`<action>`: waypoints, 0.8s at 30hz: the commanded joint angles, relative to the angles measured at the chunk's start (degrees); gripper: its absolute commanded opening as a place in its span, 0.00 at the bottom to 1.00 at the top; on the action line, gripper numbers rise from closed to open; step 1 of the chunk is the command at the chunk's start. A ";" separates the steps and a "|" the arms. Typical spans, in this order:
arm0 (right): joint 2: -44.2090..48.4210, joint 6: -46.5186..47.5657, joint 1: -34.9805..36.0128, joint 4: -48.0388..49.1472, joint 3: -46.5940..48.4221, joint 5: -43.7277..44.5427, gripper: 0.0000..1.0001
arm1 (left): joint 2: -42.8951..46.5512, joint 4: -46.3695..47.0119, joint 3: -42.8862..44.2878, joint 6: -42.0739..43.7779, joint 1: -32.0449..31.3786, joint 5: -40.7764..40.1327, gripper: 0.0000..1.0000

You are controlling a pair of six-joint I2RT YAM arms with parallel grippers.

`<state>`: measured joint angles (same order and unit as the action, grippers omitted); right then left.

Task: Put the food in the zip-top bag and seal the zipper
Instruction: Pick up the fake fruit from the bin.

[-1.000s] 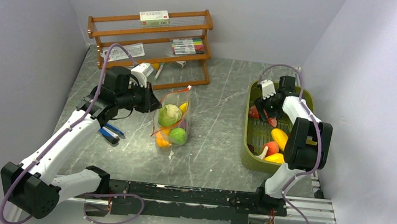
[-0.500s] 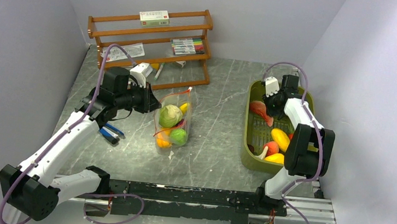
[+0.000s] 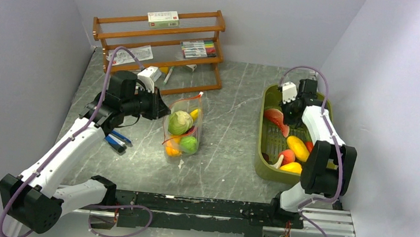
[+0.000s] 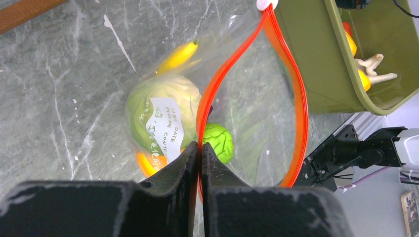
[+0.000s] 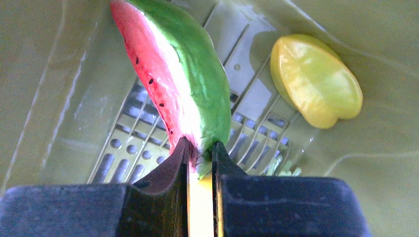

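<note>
The clear zip-top bag (image 3: 182, 128) stands upright mid-table with its mouth open. It holds food: a pale green cabbage (image 4: 158, 106), a small green piece (image 4: 220, 140), a banana (image 4: 178, 55) and an orange piece (image 4: 146, 163). My left gripper (image 4: 199, 146) is shut on the near side of the red-orange zipper (image 4: 213, 84), holding the rim up from the left (image 3: 165, 109). My right gripper (image 5: 200, 148) is shut on the tip of a watermelon slice (image 5: 173, 74) inside the olive-green bin (image 3: 262, 158), at its far end (image 3: 284, 115).
More food lies in the bin, including a yellow piece (image 5: 316, 81) and red and yellow pieces (image 3: 291, 158) at its near end. A wooden rack (image 3: 159, 44) with marker pens (image 3: 198, 49) stands at the back left. A blue tool (image 3: 115, 140) lies left of the bag.
My right gripper has shut on the watermelon slice and lifted it slightly. The left gripper and bag have stayed put.
</note>
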<state>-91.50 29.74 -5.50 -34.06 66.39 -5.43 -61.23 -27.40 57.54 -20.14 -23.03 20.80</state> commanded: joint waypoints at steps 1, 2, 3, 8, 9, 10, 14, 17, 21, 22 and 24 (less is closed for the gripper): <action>3.71 -1.98 0.31 -4.40 0.13 2.78 0.00 | 0.52 0.49 0.91 0.44 0.06 0.65 0.07; 4.71 -2.53 0.39 -4.52 -0.34 3.51 0.00 | 0.54 0.57 0.91 0.45 0.06 0.71 0.07; 5.87 -2.79 0.47 -4.53 -0.80 4.18 0.00 | 0.53 0.59 0.91 0.45 0.12 0.77 0.07; 10.16 -4.16 0.75 -6.09 -0.33 6.04 0.00 | 0.06 0.50 1.14 0.46 0.12 0.74 0.07; 10.73 -4.22 0.75 -6.92 0.17 6.73 0.00 | -0.02 0.36 1.31 0.41 0.06 0.64 0.07; 11.34 -4.30 0.75 -7.69 0.72 7.60 0.00 | -0.03 0.27 1.49 0.34 0.01 0.69 0.07; 13.89 -4.67 0.82 -9.55 2.85 9.15 0.00 | 0.28 0.50 1.69 -0.09 0.08 0.93 0.07; 15.87 -4.77 1.24 -10.22 4.17 10.08 0.00 | 0.39 0.43 1.79 -0.26 0.09 0.59 0.07; 18.24 -4.69 1.74 -11.48 6.44 10.87 0.00 | 0.31 0.02 1.62 0.04 0.09 0.28 0.07; 18.81 -4.74 1.91 -11.62 7.04 10.62 0.00 | 0.22 0.12 1.54 0.02 0.04 0.38 0.07; 20.53 -5.09 2.21 -11.29 8.53 9.18 0.00 | 0.08 0.19 1.52 -0.06 0.08 0.51 0.07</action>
<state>-74.32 25.45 -4.05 -44.69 71.37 4.08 -61.25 -27.44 57.56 -20.14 -23.03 20.80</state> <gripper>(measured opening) 0.105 0.071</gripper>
